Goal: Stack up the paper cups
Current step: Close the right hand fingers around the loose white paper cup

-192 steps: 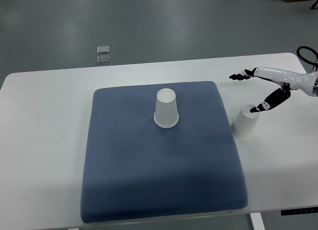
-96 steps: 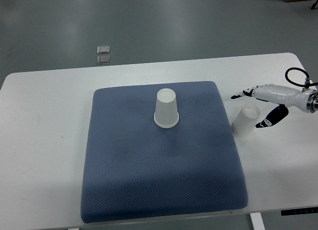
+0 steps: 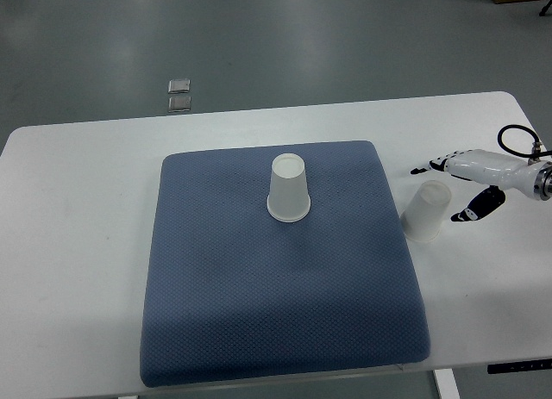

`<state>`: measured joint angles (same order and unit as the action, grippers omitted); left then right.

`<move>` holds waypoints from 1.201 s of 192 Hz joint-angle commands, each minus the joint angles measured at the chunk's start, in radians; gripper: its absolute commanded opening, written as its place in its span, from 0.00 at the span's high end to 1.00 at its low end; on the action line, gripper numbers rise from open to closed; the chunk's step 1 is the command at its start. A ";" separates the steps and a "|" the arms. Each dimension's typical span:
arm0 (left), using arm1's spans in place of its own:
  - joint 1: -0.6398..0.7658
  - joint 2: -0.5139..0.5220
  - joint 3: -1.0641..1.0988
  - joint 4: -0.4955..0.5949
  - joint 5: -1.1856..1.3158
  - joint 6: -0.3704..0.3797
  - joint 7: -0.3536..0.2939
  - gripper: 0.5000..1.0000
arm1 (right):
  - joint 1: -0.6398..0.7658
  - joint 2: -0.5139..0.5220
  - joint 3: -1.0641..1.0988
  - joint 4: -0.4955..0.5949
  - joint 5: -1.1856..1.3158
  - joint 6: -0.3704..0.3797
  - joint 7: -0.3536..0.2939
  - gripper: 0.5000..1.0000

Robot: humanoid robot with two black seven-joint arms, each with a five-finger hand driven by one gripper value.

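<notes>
Two paper cups are present, both inverted with the base up. We note one cup (image 3: 288, 189) standing near the middle of the far half of the blue mat (image 3: 285, 330), and a second cup (image 3: 427, 211) off the mat, on the bare white table (image 3: 78, 244) just beside the mat's right edge. The cups are well apart, so no stacking has been done. The right robot hand (image 3: 457, 190) enters from the right edge and sits just to the right of the second cup, fingers (image 3: 429, 166) spread past the cup's far side and the thumb (image 3: 473, 214) low on its near side; it is open wide and grips nothing, though the thumb tip lies very close to the cup wall and we cannot confirm contact. We judge this posture to be a bracketing of the cup ahead of closing on it. The inverted orientation suits the job: the grasped cup can be lowered over the one on the mat. The left hand does not show. Beyond the table, two small square objects (image 3: 179, 95) lie on the grey floor.
</notes>
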<state>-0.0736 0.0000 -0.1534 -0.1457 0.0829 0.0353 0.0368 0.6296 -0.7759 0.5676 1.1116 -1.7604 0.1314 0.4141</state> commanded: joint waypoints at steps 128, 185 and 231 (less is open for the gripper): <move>0.000 0.000 0.000 0.000 0.000 0.000 0.000 0.00 | 0.019 0.017 -0.044 -0.003 -0.008 -0.009 0.000 0.53; 0.000 0.000 0.000 0.000 0.000 0.000 0.000 0.00 | 0.027 0.012 -0.054 -0.006 -0.007 -0.018 0.002 0.82; 0.000 0.000 0.000 0.000 0.000 0.000 0.000 0.00 | 0.117 -0.046 -0.032 0.028 0.015 -0.027 0.040 0.82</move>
<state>-0.0736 0.0000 -0.1534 -0.1457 0.0828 0.0353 0.0368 0.6895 -0.7882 0.5293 1.1162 -1.7539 0.0981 0.4312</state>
